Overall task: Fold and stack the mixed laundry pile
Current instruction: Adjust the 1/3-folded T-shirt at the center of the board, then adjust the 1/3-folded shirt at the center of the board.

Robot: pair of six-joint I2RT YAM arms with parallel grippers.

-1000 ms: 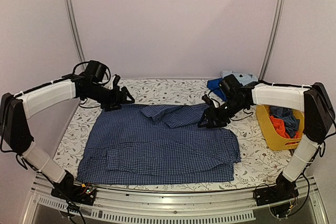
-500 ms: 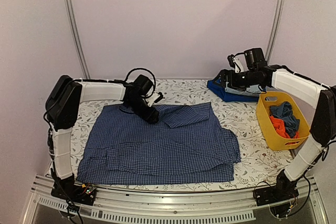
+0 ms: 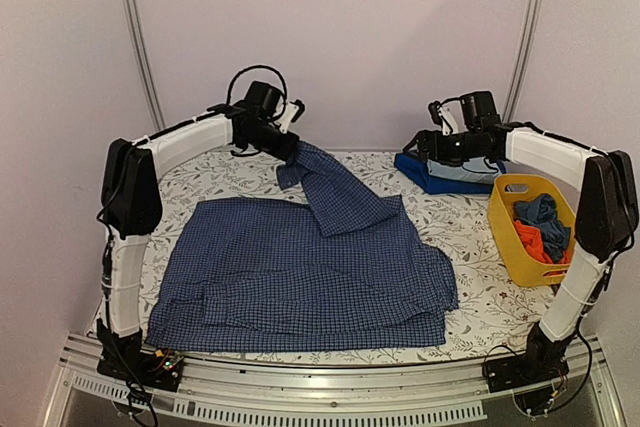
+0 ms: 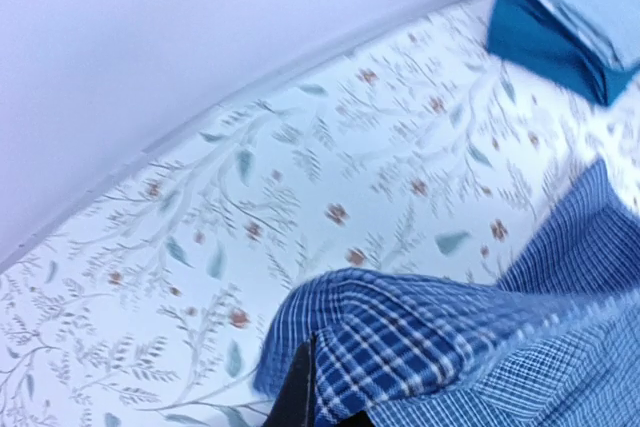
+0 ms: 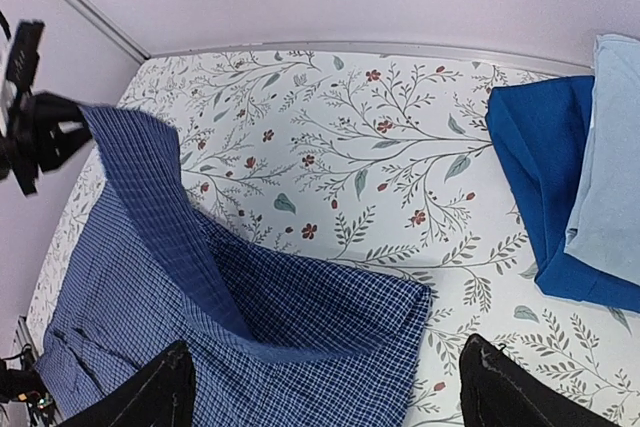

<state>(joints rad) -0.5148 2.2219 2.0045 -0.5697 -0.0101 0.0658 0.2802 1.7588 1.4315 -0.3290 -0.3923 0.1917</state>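
The blue small-check shirt (image 3: 300, 272) lies spread over the middle of the table. My left gripper (image 3: 287, 147) is shut on one of its sleeves (image 3: 335, 192) and holds it up near the back wall. In the left wrist view the check cloth (image 4: 430, 332) is pinched at the gripper (image 4: 325, 402). My right gripper (image 3: 420, 145) hangs open and empty at the back right, beside a folded stack (image 3: 445, 172). Its fingers (image 5: 160, 397) stand wide apart above the shirt's far corner (image 5: 330, 317). Navy and red-orange pieces (image 3: 540, 227) of the pile lie in the basket.
The yellow plastic basket (image 3: 510, 247) stands at the right edge of the table. The folded stack has a dark blue piece (image 5: 545, 167) under a light blue one (image 5: 615, 137). Flowered tablecloth (image 5: 380, 147) shows between the shirt and the back wall.
My left gripper has shut on the shirt's sleeve and lifted it toward the back wall. My right gripper has left the shirt, opened wide and moved to the back right.
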